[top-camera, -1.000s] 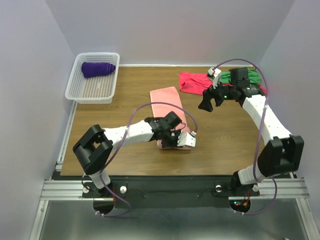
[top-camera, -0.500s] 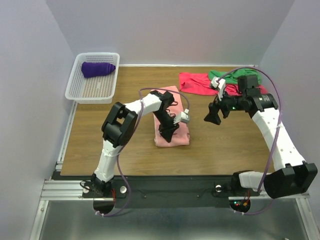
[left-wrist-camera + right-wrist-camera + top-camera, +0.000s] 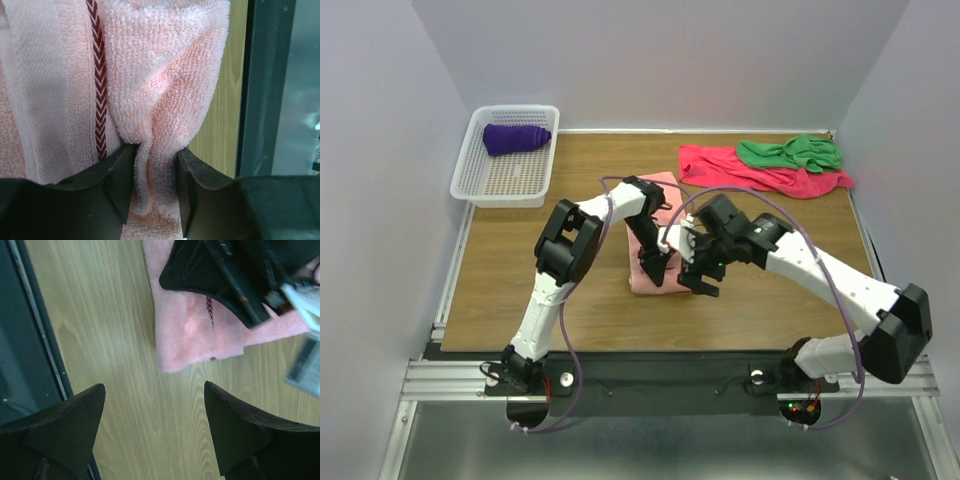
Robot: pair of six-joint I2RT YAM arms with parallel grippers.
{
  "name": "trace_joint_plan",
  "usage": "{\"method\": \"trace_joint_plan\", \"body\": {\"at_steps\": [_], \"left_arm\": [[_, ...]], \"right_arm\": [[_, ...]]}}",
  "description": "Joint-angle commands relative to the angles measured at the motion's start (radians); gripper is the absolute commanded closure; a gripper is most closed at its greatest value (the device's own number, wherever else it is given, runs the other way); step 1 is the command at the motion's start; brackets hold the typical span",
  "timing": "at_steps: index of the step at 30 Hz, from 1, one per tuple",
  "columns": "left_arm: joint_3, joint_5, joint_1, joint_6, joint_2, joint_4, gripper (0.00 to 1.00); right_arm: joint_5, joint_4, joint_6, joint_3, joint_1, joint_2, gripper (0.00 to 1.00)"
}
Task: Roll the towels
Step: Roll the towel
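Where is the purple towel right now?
In the top view, the purple towel lies bundled at the far end of the white mesh basket, which sits at the far left corner of the table.

The left arm rises steeply from its base to a raised elbow, then reaches forward. Its wrist is bent down, so the left gripper points at the surface below. Its jaws stand almost together, pinching a bunched fold of the salmon-pink towel between the fingers (the wrist view shows only a narrow gap, filled with cloth). The right arm stretches low and long across toward its partner. The right gripper sits just to the right of the left claw, tilted downward with its jaws spread wide.
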Motion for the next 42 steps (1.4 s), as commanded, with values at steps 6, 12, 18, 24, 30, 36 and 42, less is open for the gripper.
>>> {"method": "trace_joint_plan", "body": {"at_steps": [6, 12, 18, 24, 30, 36, 42], "left_arm": [[0.031, -0.067, 0.029, -0.007, 0.087, 0.007, 0.44], [0.026, -0.076, 0.037, -0.003, 0.087, 0.007, 0.41], [0.023, -0.073, 0.043, 0.008, 0.083, 0.007, 0.39], [-0.003, -0.078, 0.043, 0.020, 0.078, 0.007, 0.39], [-0.008, -0.070, 0.049, 0.029, 0.054, 0.010, 0.34], [-0.037, -0.084, 0.072, 0.028, -0.077, 0.008, 0.21], [-0.009, -0.116, 0.159, -0.020, -0.271, 0.007, 0.01]], "right_arm": [[0.313, 0.257, 0.100, -0.029, 0.207, 0.143, 0.15], [0.429, 0.397, 0.134, -0.121, 0.259, 0.190, 0.16], [0.466, 0.570, 0.117, -0.256, 0.258, 0.172, 0.16], [0.457, 0.669, 0.080, -0.325, 0.261, 0.158, 0.19], [0.411, 0.710, 0.074, -0.374, 0.256, 0.198, 0.58], [0.261, 0.712, 0.140, -0.368, 0.183, 0.197, 1.00], [0.071, 0.597, 0.159, -0.305, 0.121, 0.187, 0.99]]}}
